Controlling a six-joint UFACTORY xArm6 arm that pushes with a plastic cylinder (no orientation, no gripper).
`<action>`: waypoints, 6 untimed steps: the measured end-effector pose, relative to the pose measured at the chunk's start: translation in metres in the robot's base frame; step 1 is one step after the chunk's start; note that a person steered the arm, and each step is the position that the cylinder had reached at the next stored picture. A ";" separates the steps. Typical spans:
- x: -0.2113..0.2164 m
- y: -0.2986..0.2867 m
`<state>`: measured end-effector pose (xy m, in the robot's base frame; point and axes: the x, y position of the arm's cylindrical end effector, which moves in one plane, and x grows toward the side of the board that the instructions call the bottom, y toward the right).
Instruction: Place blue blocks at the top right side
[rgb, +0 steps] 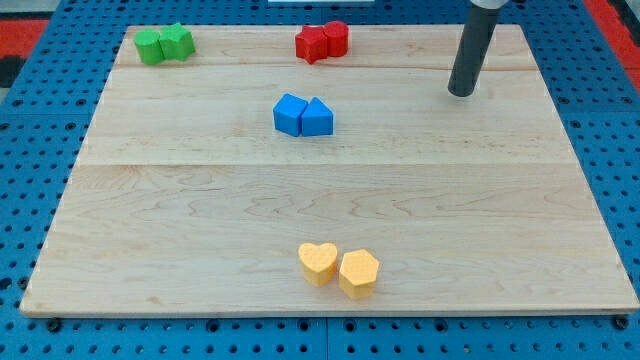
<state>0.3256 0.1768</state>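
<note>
Tip (461, 93): standing on the wooden board (200, 200) near the view's top right, touching nothing; no jaws fitted, so nothing being held. Blue blocks (303, 116): sitting as a touching pair above board centre, well left of the tip, with green blocks (165, 44), red blocks (322, 42) and yellow blocks (339, 267) lying elsewhere. Task apparently not started: both blue blocks awaiting a push to the top right.

So the surface (330, 205) is a pale wooden board with plank seams running across it. Upper left of the frame: two green blocks (165, 44) touching each other. Top middle: two red blocks (322, 41), also touching. Just below those, slightly left of centre, a blue cube-ish block (289, 114) sits against a blue triangular block (318, 118). Bottom middle has a yellow heart (318, 263) touching a yellow hexagon (358, 273).
</note>
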 end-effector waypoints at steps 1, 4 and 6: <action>0.000 0.000; 0.131 -0.049; 0.079 -0.292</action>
<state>0.4050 -0.1147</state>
